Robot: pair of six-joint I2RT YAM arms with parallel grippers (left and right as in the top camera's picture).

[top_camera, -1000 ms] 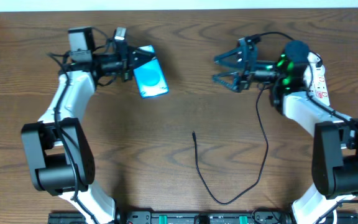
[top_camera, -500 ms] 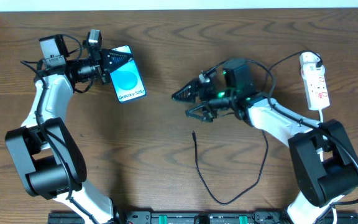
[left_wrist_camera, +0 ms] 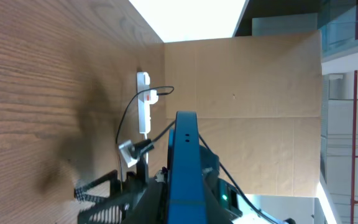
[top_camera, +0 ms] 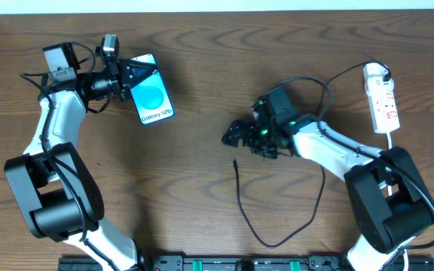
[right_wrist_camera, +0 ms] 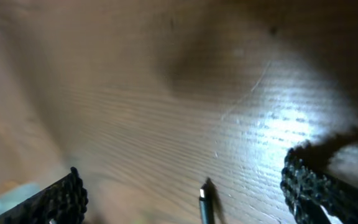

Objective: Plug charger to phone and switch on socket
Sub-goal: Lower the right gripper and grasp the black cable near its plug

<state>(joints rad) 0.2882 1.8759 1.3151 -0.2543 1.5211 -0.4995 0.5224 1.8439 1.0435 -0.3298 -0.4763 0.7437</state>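
My left gripper (top_camera: 136, 75) is shut on the phone (top_camera: 152, 98), gripping its top end and holding it at the back left with the cyan screen facing up. In the left wrist view the phone (left_wrist_camera: 185, 165) shows edge-on between the jaws. The charger's black cable (top_camera: 277, 242) loops over the table, and its plug tip (top_camera: 234, 161) lies free at the centre. My right gripper (top_camera: 236, 136) is open and low, just beyond the tip. In the right wrist view the tip (right_wrist_camera: 204, 202) lies between the spread fingers (right_wrist_camera: 185, 177). The white socket strip (top_camera: 381, 99) lies at the back right, with the adapter (top_camera: 373, 73) in it.
The socket's white cord (top_camera: 389, 143) trails down beside the right arm. The socket also shows far off in the left wrist view (left_wrist_camera: 143, 102). The cable's loop reaches near the table's front edge. Cardboard walls stand at the table's sides.
My right gripper swung from further back to the table's centre and dropped low over the plug tip. My left gripper shifted the phone to the left, then held nearly still.
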